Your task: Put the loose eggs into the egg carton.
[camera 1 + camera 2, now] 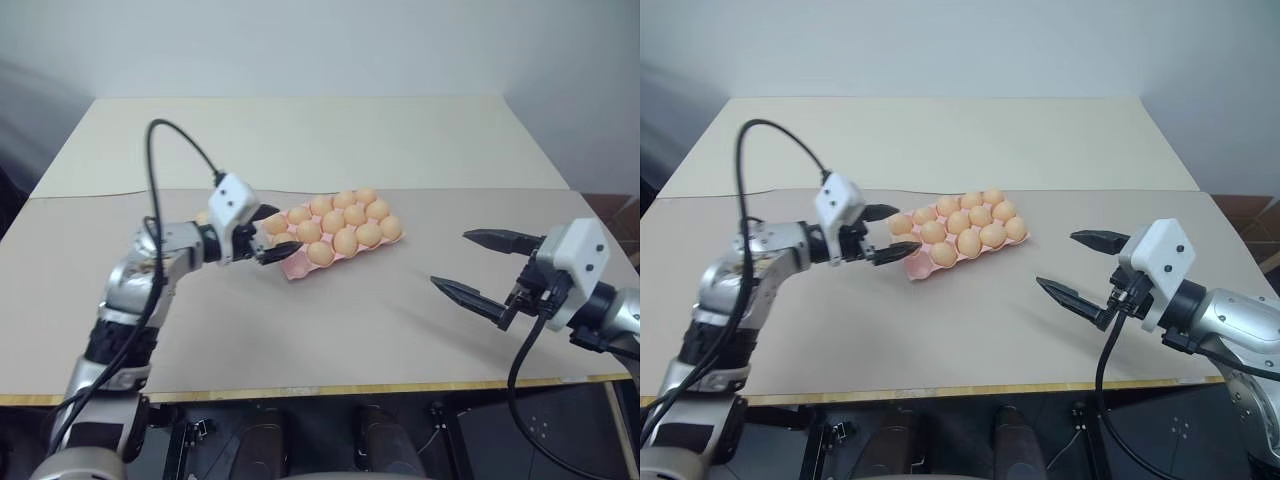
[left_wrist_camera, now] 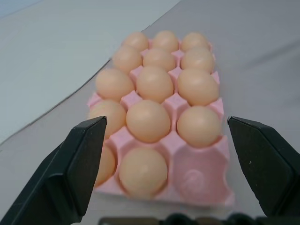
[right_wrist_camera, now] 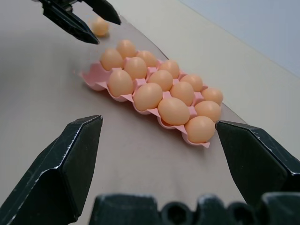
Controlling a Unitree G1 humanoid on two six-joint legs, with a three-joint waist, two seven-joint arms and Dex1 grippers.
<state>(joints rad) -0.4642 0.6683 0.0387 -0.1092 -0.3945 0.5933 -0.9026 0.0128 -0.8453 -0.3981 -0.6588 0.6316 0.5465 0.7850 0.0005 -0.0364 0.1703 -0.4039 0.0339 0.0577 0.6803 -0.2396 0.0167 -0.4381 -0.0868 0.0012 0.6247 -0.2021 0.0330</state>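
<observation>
Looking along the left gripper (image 1: 890, 232), we find its two black fingers spread wide and holding nothing, poised at the near-left end of the egg carton (image 2: 220, 110) with the tips just short of the pink rim; whether a tip brushes the tray we cannot tell. The carton lies toward the middle of the table (image 1: 330, 330), angled so that its long side runs from near-left to far-right. Its three rows of cups are nearly full of pale orange eggs (image 2: 148, 120). One cup (image 2: 196, 176) at the end nearest the left gripper stands empty, its pink floor showing. In the left wrist view one finger (image 2: 84, 154) covers part of the two eggs on that side, so their outlines are cut off.

One loose egg (image 3: 99, 26) lies on the table beyond the left gripper, apart from the carton; in the head views it is largely hidden behind that gripper's white housing, with only a sliver showing.

The right gripper (image 1: 480, 265) hovers well to the right of the carton and above the table, its fingers likewise wide apart and empty, pointing left toward the tray. A seam (image 1: 130, 195) in the table covering runs across behind the carton.
</observation>
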